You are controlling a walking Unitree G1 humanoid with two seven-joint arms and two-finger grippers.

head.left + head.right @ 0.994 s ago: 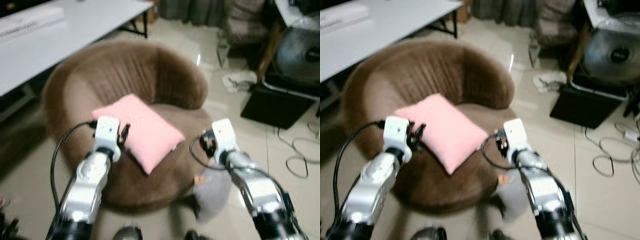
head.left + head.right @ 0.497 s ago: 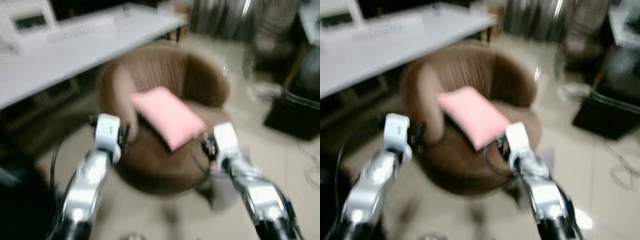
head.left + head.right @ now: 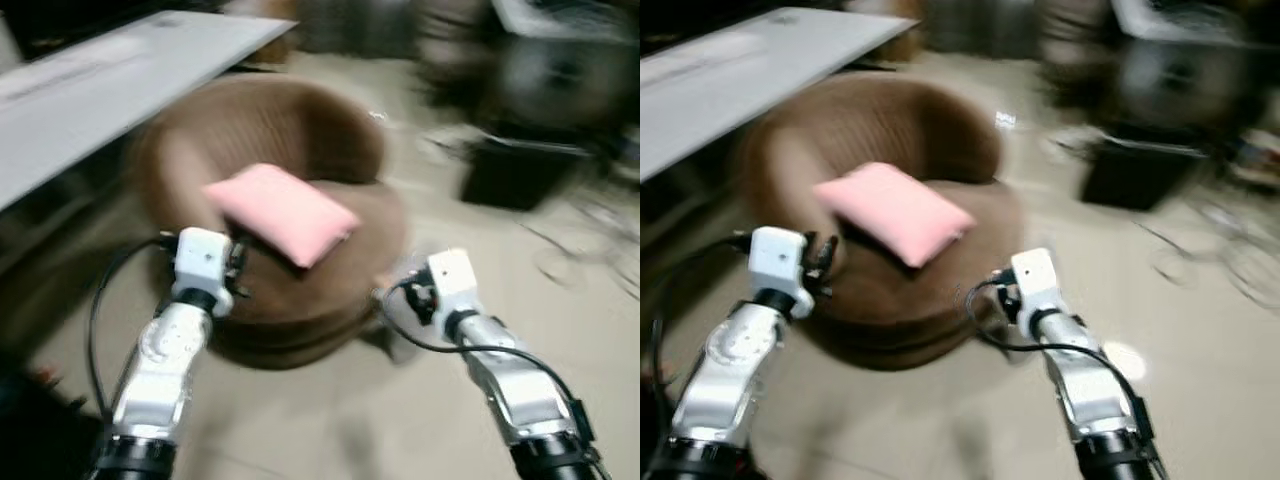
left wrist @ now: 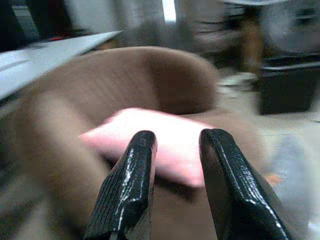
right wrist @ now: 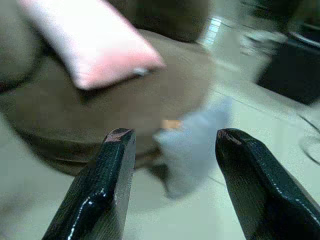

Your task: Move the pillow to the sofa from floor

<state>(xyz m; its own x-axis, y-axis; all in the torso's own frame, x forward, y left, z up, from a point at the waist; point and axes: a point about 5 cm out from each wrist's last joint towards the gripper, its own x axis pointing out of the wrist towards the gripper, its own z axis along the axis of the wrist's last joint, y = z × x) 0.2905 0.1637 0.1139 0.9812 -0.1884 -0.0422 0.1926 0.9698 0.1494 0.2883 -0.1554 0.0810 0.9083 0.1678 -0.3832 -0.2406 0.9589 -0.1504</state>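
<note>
A pink pillow [image 3: 280,213] lies on the seat of the round brown sofa chair [image 3: 270,130], tilted against its left side. A grey cushion [image 5: 192,150] leans on the floor against the sofa's front right. My left gripper [image 4: 175,137] is held up in front of the sofa's left edge, open, with nothing between its fingers [image 4: 132,185]. My right gripper [image 5: 172,132] hovers by the sofa's front right, above the grey cushion, open wide and empty. Both eye views are blurred by motion.
A long white table [image 3: 100,90] runs along the back left. A black box [image 3: 515,175] and loose cables [image 3: 590,240] lie on the beige tile floor at the right. Dark clutter stands at the back right.
The whole picture has shifted and blurred, so the camera has moved. The sofa now sits farther off and slightly more to the right. The pink pillow stays on the seat; both grippers stay open.
</note>
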